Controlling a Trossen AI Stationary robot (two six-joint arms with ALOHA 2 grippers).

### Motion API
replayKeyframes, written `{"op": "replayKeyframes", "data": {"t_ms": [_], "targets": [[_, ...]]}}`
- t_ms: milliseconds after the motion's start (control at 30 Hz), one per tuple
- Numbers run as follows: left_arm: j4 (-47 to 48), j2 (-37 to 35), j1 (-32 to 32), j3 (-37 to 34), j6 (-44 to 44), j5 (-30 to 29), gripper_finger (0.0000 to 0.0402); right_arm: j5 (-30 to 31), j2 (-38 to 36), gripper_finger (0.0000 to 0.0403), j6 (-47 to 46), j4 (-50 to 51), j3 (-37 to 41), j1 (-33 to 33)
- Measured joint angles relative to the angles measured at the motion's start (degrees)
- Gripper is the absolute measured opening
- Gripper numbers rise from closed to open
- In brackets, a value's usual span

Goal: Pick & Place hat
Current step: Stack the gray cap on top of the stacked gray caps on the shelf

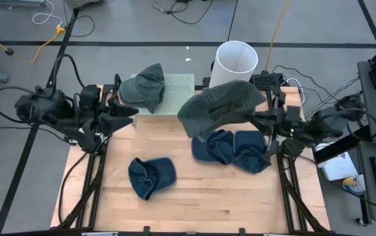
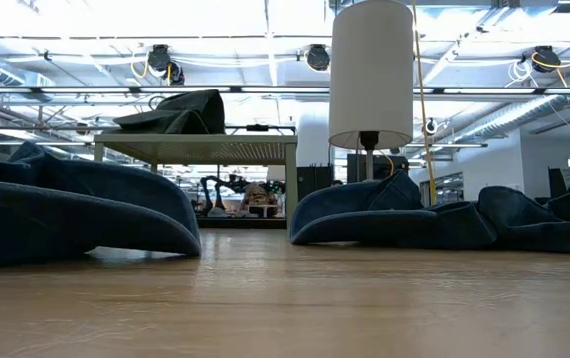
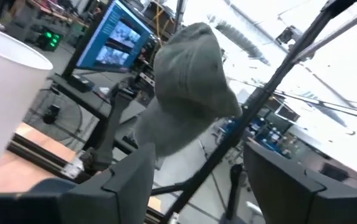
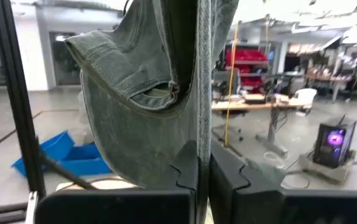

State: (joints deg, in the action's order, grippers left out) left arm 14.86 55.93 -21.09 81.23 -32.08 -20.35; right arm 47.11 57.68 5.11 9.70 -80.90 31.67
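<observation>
Holding a grey hat up near the middle of the high view, the right gripper is clamped on its brim so it hangs clear of the blue hats below (probably heading for the rack). Another hat already sits on the rack, upper left. The left gripper is beside it, fingers apart and empty.

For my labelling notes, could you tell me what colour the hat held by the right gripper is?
Grey-green; the hat shows best in the high view.
</observation>
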Motion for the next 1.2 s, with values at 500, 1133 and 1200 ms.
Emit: {"op": "replayKeyframes", "data": {"t_ms": [500, 1133, 1200], "targets": [[0.18, 8.25, 12.21, 0.00, -0.17, 14.03, 0.0216, -37.25, 6.31, 0.0004, -17.99, 15.18, 0.00, -20.50], [7.26, 13.79, 15.97, 0.00, -7.25, 33.87, 0.0216, -39.93, 9.32, 0.0003, -26.74, 18.05, 0.00, -18.36], [7.19, 13.74, 15.97, 0.00, -7.43, 33.59, 0.0216, -39.93, 9.43, 0.0003, -26.78, 18.17, 0.00, -17.96]]}}
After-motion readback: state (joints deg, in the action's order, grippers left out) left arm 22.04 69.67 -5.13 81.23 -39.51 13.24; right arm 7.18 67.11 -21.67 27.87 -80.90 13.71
